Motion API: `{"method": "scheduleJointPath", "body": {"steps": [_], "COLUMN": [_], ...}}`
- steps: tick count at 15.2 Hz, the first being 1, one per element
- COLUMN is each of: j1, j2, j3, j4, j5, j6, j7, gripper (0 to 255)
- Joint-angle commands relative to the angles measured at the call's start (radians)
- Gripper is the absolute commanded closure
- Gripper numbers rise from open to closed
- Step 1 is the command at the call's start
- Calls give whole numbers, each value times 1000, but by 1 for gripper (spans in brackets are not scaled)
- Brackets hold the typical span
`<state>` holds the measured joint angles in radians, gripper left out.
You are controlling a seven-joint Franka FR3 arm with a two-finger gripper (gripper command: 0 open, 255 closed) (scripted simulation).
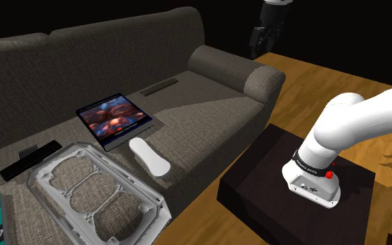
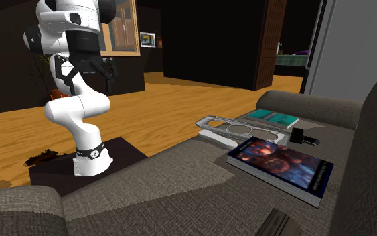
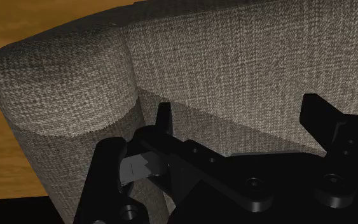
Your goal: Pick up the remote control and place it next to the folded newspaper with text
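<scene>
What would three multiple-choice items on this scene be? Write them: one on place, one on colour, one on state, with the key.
1. The book with the nebula cover lies on: A the sofa seat; B the floor; C the stand.
2. The oblong thing beside that book is: A red; B white; C green.
3. The gripper has its fingers: A shut on a remote; B shut together; C apart and empty.

Key: 1 A, the book rests flat on the cushion. 2 B, it is drawn plain white in the shoulder view. 3 C, the wrist view shows both fingers standing apart with only sofa fabric beyond them.
</scene>
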<state>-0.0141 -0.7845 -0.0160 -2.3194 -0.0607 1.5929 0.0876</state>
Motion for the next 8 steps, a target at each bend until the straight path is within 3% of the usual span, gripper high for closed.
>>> {"method": "scheduleJointPath", "body": {"steps": [1,8], "j1": [0,50], "j2": [0,78], "j3": [0,129], "j4": [0,-50], "j5": [0,83], "j6": [0,114], "j7": [0,141], "gripper": [0,0]}}
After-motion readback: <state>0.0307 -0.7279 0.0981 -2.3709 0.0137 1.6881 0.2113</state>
